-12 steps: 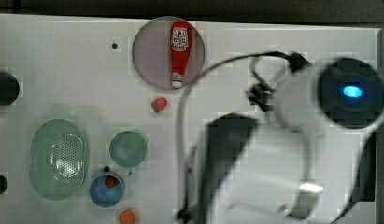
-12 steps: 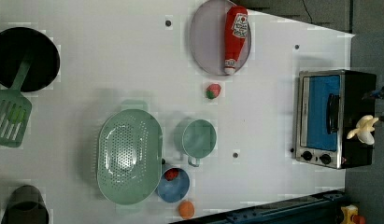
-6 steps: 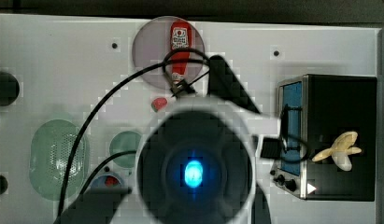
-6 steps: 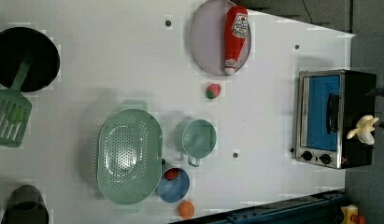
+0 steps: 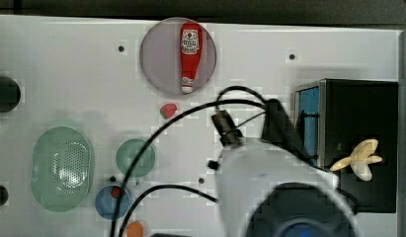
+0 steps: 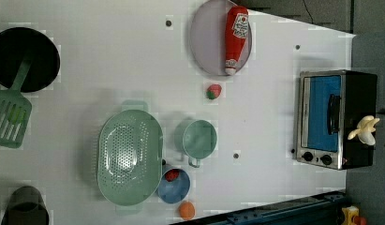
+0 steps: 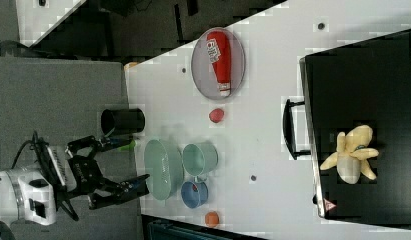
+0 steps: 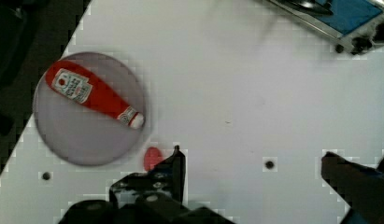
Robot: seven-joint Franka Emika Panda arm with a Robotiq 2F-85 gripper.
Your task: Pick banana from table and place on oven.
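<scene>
In the wrist view the two dark fingers (image 8: 178,163) stand wide apart with nothing between them, bare white table (image 8: 255,93) showing in the gap. In the right view the gripper (image 7: 124,167) sits in the lower left of the frame, spread open and empty, off the table's edge over the grey area beside it, near the green colander (image 7: 163,169).

The banana (image 5: 359,159) lies on the black roof of the oven (image 5: 361,113), at the right of the top view; in the right view it rests toward the lower middle of the roof, apart from the roof's edges. In the left view it pokes over the oven's right side.

Open room: the middle of the table between the oven's door and the green cup (image 6: 198,139) is bare, as is the broad upper left of the left view. The plate (image 5: 161,64) with the ketchup bottle (image 5: 189,57) sits close to the table's top edge in the top view; a small strawberry (image 5: 168,110) lies just below it.

Against half a second ago, in the top view the arm (image 5: 284,192) has shifted from the centre to the lower right, uncovering the green cup and blue bowl (image 5: 110,202). The banana and oven lie as before.
</scene>
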